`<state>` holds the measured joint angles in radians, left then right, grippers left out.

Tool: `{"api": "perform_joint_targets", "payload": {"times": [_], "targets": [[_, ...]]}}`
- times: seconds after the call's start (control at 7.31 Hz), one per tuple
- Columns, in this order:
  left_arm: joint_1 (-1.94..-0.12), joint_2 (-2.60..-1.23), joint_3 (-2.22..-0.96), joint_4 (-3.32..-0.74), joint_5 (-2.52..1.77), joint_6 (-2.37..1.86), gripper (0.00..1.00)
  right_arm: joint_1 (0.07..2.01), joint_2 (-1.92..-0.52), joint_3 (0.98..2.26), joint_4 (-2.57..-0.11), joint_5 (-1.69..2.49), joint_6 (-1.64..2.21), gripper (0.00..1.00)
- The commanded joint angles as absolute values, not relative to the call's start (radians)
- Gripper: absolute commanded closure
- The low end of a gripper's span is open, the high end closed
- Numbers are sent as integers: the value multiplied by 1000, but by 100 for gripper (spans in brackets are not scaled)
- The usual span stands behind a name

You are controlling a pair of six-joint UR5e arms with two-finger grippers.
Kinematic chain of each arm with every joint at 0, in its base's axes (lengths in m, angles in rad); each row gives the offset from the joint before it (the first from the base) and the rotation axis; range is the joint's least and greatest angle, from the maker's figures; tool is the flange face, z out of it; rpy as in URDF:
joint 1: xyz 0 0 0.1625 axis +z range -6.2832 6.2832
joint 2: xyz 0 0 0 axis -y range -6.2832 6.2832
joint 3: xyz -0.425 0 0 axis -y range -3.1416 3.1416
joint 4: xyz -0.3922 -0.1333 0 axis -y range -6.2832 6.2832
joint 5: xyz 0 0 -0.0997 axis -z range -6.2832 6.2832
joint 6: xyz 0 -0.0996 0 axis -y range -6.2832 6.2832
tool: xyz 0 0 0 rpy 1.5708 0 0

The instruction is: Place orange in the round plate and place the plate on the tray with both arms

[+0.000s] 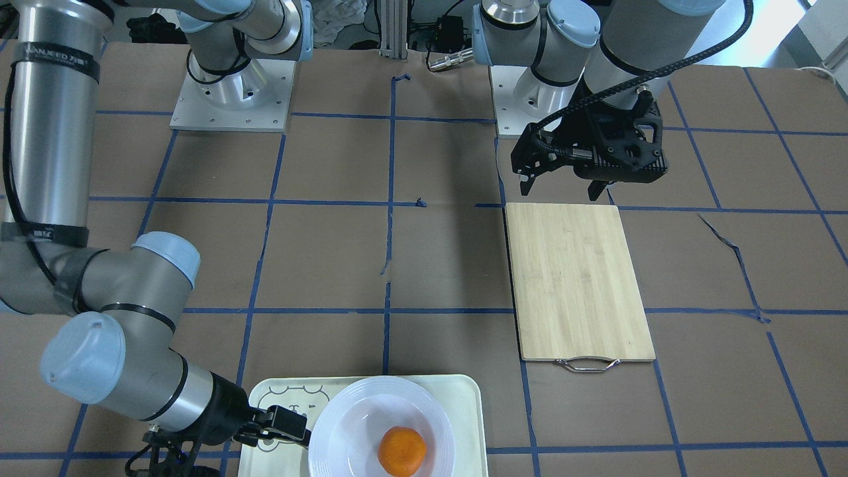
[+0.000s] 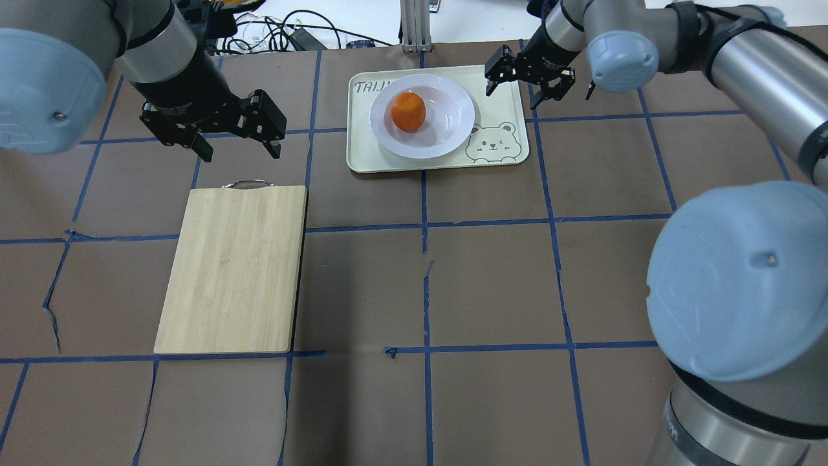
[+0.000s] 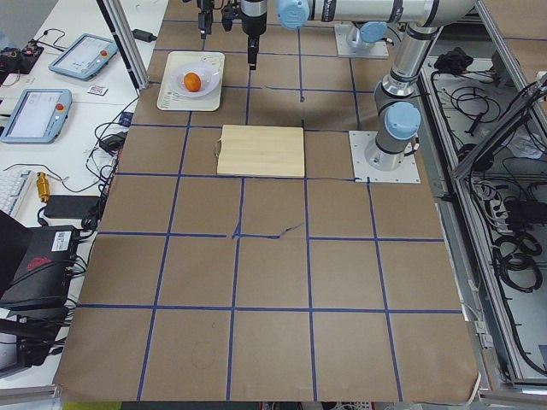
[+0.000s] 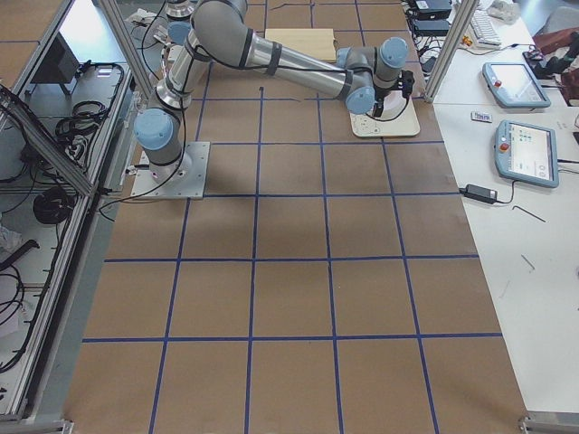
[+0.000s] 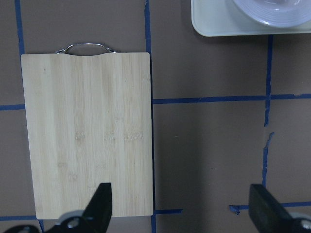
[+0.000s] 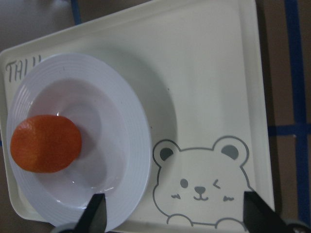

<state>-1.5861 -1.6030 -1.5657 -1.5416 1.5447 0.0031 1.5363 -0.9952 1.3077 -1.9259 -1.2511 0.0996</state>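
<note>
Nearest the robot, the wooden cutting board [image 2: 233, 268] lies flat on the brown table [image 2: 491, 278], metal handle pointing away. High above the board the left gripper [image 2: 240, 152] hovers, jaws spread wide with nothing between them. Further out sits the tray [image 2: 362, 149], and on it the round plate [image 2: 453, 126], with the orange [image 2: 408, 111] resting in the plate's sunken centre. The right gripper [image 2: 522, 87] hangs over the tray's bear side, beside the plate, jaws wide apart and holding nothing.
</note>
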Motion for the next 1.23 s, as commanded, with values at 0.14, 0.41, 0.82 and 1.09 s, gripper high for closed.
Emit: {"api": "perform_joint_targets", "payload": {"times": [0.14,0.41,0.82,1.09], "targets": [[-1586,-1603,-1565,-1542,1545,3,0,1540,-1260,1342,-1523,-1449,109,0],[-1586,-1603,-1565,-1542,1545,3,0,1542,-1417,1460,-1529,-1521,129,0],[-1586,-1603,-1565,-1542,1545,3,0,1543,-1520,1586,-1564,-1520,212,0],[-1586,-1603,-1565,-1542,1545,3,0,1546,-1549,1589,-1563,-1520,212,0]]}}
